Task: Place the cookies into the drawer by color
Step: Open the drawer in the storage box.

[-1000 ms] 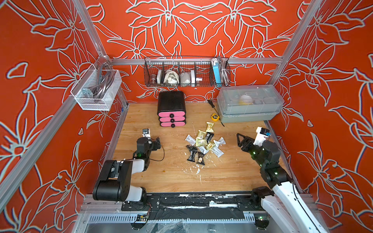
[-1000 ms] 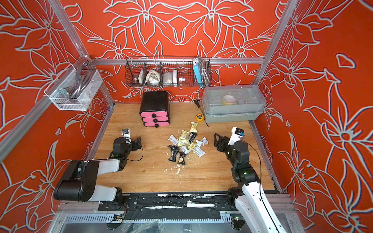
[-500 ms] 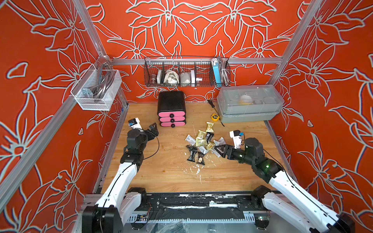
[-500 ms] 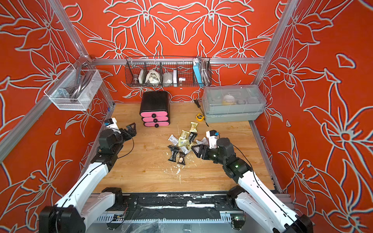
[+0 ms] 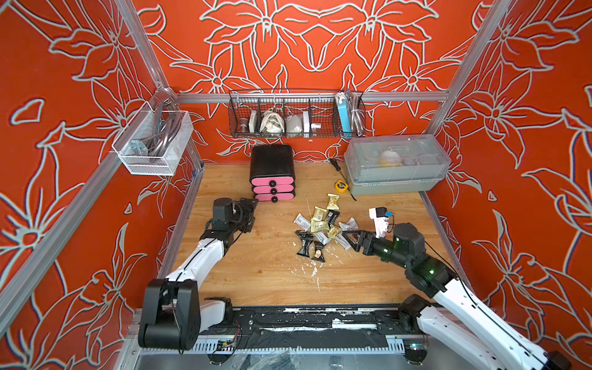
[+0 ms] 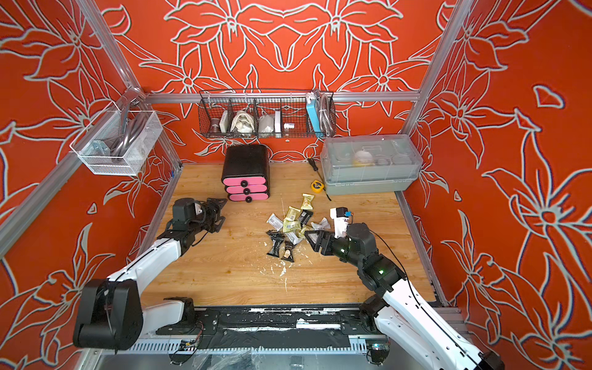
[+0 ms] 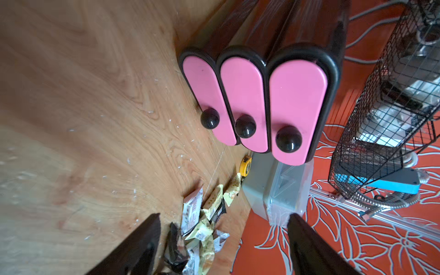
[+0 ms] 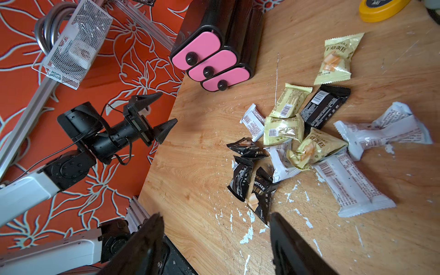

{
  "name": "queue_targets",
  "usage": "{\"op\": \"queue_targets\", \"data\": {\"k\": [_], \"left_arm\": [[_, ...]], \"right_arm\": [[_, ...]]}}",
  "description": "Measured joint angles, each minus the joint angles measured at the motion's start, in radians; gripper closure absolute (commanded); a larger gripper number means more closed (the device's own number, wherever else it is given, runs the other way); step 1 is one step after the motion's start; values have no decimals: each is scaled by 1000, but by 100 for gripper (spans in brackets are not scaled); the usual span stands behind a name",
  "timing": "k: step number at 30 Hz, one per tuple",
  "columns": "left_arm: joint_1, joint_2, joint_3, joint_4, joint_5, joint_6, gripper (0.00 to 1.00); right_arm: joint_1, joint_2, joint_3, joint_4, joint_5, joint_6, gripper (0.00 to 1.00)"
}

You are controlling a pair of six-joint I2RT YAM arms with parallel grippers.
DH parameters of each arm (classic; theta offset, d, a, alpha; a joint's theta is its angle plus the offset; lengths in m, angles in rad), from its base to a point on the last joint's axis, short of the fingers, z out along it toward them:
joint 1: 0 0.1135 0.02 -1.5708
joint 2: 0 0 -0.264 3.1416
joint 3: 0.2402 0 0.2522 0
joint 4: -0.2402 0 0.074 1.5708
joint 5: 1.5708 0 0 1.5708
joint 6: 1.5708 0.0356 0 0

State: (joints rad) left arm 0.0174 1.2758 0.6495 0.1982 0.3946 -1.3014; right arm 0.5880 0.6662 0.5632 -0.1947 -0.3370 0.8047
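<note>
Small crimped cookies [image 8: 285,133] in black, yellow-gold and white-silver wrappers lie heaped in the middle of the wooden worktop [image 5: 256,272], none sorted. Beyond them, to the far left, stands the black rounded chest with three pink drawers [image 5: 273,183], all shut. The right hand [image 5: 349,239] hangs wide open and empty at the heap's right edge. The wrappers overlap, so it could pinch two colours at once. The left hand [image 8: 166,107], also spread and empty, faces the knobs. A missed pinch might shove the light chest. The drawers' contents are hidden.
</note>
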Motion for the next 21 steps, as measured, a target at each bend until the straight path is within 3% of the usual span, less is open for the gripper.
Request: {"op": "queue_targets", "data": {"k": [5, 16, 21], "left_arm": [[-11, 135, 85, 92, 48, -40, 18], [-45, 418, 194, 348, 107, -129, 37], [-59, 489, 215, 468, 120, -187, 38]], "right_arm": [[2, -15, -2, -4, 20, 10, 26], [2, -33, -3, -20, 64, 15, 25], [2, -34, -3, -39, 74, 13, 25]]}}
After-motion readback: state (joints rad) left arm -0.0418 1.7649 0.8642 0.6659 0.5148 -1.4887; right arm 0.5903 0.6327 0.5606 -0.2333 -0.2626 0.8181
